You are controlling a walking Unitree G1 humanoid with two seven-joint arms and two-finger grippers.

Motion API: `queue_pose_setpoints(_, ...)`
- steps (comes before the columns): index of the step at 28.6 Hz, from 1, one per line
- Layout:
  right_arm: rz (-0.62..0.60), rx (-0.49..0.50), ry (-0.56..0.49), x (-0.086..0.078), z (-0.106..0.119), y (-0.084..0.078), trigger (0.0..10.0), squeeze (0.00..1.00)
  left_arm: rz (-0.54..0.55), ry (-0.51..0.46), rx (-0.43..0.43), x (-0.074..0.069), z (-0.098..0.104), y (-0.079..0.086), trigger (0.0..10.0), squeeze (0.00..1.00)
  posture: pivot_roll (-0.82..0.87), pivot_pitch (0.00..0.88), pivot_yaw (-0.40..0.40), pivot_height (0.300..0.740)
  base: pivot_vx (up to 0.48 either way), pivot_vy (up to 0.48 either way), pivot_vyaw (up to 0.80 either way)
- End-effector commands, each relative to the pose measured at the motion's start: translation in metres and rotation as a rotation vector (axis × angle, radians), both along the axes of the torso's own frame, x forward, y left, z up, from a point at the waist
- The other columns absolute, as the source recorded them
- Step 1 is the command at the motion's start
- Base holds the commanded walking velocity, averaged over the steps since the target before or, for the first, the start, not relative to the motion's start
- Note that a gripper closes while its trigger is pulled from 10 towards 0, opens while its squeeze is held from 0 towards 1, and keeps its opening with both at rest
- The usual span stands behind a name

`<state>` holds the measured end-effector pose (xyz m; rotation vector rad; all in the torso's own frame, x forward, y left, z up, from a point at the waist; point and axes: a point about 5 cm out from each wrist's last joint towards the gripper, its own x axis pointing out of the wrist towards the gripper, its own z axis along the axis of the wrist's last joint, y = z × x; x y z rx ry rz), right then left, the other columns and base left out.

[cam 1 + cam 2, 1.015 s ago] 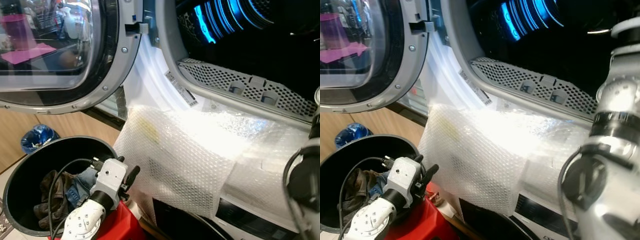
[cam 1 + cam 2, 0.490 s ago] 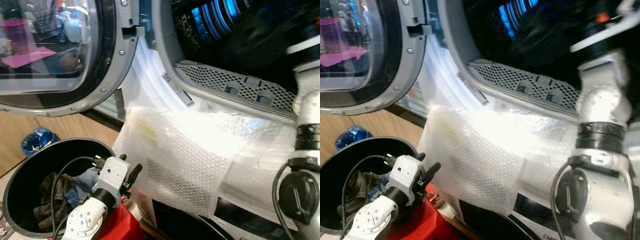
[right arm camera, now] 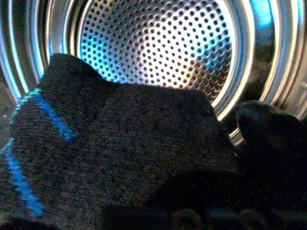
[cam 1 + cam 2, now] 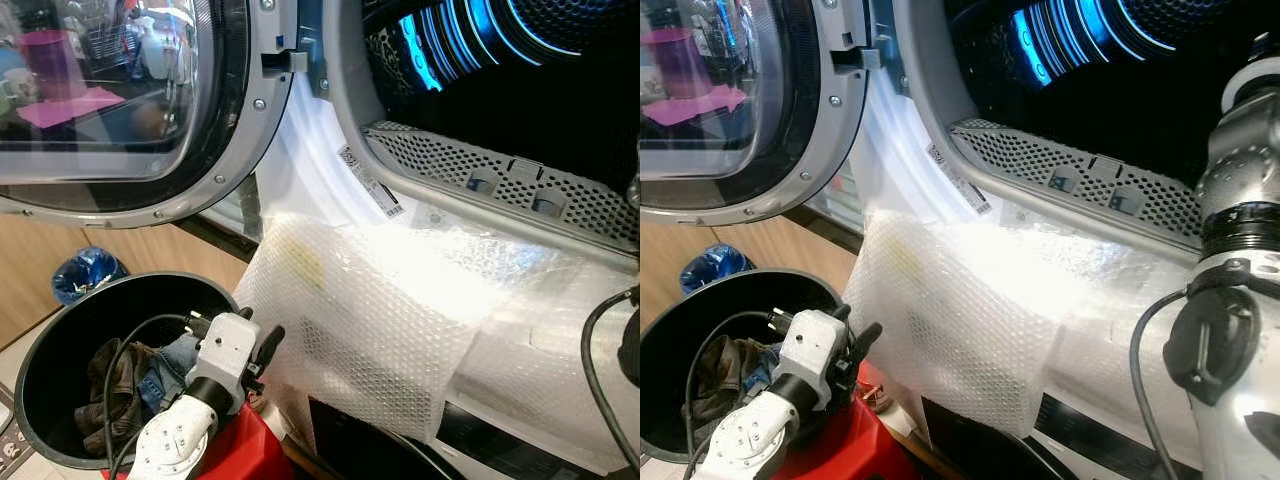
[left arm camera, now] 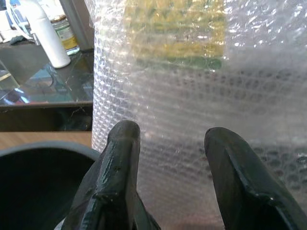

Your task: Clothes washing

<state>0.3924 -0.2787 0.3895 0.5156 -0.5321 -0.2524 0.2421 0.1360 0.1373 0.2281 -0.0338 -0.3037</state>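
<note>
Loading step: my right hand (image 3: 201,201) grips a dark knitted blue-striped sock (image 3: 115,143) inside the perforated steel drum (image 3: 153,48). Next: release it deep inside. Left hand (image 5: 168,158) wide, over the round black laundry bin (image 4: 60,330).

One washer (image 4: 330,110) is standing open, with one door (image 4: 150,190) swinging to the left and one drum (image 3: 153,52) showing inside. One sheet of bubble wrap (image 4: 390,310) is hanging over its front. One black bin (image 4: 60,330) is sitting below the door, holding a heap of clothes (image 4: 125,375) too tangled to count. One dark knit garment (image 3: 110,143) with blue stripes is held in my right gripper inside the drum. One blue bag (image 4: 85,275) is sitting on the floor. Two bottles (image 5: 48,33) are standing on a dark shelf.
</note>
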Motion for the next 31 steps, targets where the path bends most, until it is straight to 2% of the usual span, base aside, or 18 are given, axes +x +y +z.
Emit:
queue_pose_setpoints(1,0.056,0.012,-0.012,0.004,-0.006,0.006,10.0,0.0,-0.013,-0.007,0.009,-0.001,0.002,-0.001,10.0,0.0,0.1,0.097,-0.009,0.74,0.0,0.0,0.0)
queue_pose_setpoints(2,0.088,0.013,-0.048,0.004,-0.002,0.008,10.0,0.0,-0.015,-0.007,0.01,-0.001,0.002,-0.001,10.0,0.0,0.1,0.097,-0.009,0.74,0.0,0.0,0.0)
queue_pose_setpoints(3,0.167,-0.04,-0.121,0.002,0.005,0.016,10.0,0.0,-0.023,-0.008,0.011,0.0,0.002,-0.002,10.0,0.0,0.1,0.097,-0.007,0.74,0.0,0.0,0.0)
queue_pose_setpoints(7,0.234,-0.073,-0.188,0.0,0.011,0.021,10.0,0.0,-0.031,-0.008,0.014,0.0,0.002,-0.002,10.0,0.0,0.09,0.097,-0.003,0.74,0.0,0.0,0.0)
queue_pose_setpoints(8,0.355,-0.138,-0.238,-0.001,0.014,0.033,10.0,0.0,-0.038,-0.008,0.014,0.001,0.002,-0.003,10.0,0.0,0.09,0.095,0.001,0.74,0.0,0.0,0.0)
queue_pose_setpoints(9,0.419,-0.204,-0.268,-0.002,0.016,0.04,10.0,0.0,-0.041,-0.008,0.014,0.001,0.002,-0.004,10.0,0.0,0.09,0.094,0.003,0.74,0.0,0.0,0.0)
queue_pose_setpoints(10,0.419,-0.204,-0.268,-0.002,0.016,0.04,10.0,0.0,-0.041,-0.008,0.014,0.001,0.002,-0.004,10.0,0.0,0.09,0.094,0.003,0.74,0.0,0.0,0.0)
queue_pose_setpoints(13,0.579,-0.356,-0.394,-0.01,0.025,0.058,10.0,0.0,-0.049,-0.011,0.017,0.001,0.003,-0.004,10.0,0.0,0.09,0.091,0.004,0.74,0.0,0.0,0.0)
queue_pose_setpoints(16,0.628,-0.427,-0.419,-0.011,0.029,0.068,10.0,0.0,-0.052,-0.012,0.02,0.001,0.004,-0.004,10.0,0.0,0.09,0.093,0.002,0.74,0.0,0.0,0.0)
queue_pose_setpoints(23,0.789,-0.496,-0.451,-0.011,0.027,0.089,10.0,0.0,-0.052,-0.009,0.019,0.0,0.003,-0.005,10.0,0.0,0.1,0.094,-0.007,0.74,0.0,0.0,0.0)
queue_pose_setpoints(24,0.78,-0.494,-0.44,-0.009,0.027,0.091,10.0,1.0,-0.051,-0.009,0.019,-0.001,0.003,-0.005,10.0,0.0,0.11,0.093,-0.009,0.74,0.0,0.0,0.0)
queue_pose_setpoints(27,0.71,-0.447,-0.395,-0.004,0.029,0.089,10.0,1.0,-0.048,-0.01,0.017,-0.001,0.003,-0.005,10.0,0.0,0.11,0.091,-0.01,0.74,0.0,0.0,0.0)
queue_pose_setpoints(28,0.639,-0.404,-0.351,-0.001,0.029,0.084,10.0,1.0,-0.047,-0.009,0.017,-0.002,0.003,-0.005,10.0,0.0,0.11,0.091,-0.01,0.74,0.0,0.0,0.0)
queue_pose_setpoints(29,0.639,-0.404,-0.351,-0.001,0.029,0.084,10.0,1.0,-0.047,-0.009,0.017,-0.002,0.003,-0.005,10.0,0.0,0.11,0.091,-0.01,0.74,0.0,0.0,0.0)
queue_pose_setpoints(31,0.481,-0.313,-0.239,0.005,0.025,0.068,10.0,1.0,-0.044,-0.008,0.017,-0.002,0.002,-0.004,10.0,0.0,0.11,0.092,-0.01,0.74,0.0,0.0,0.0)
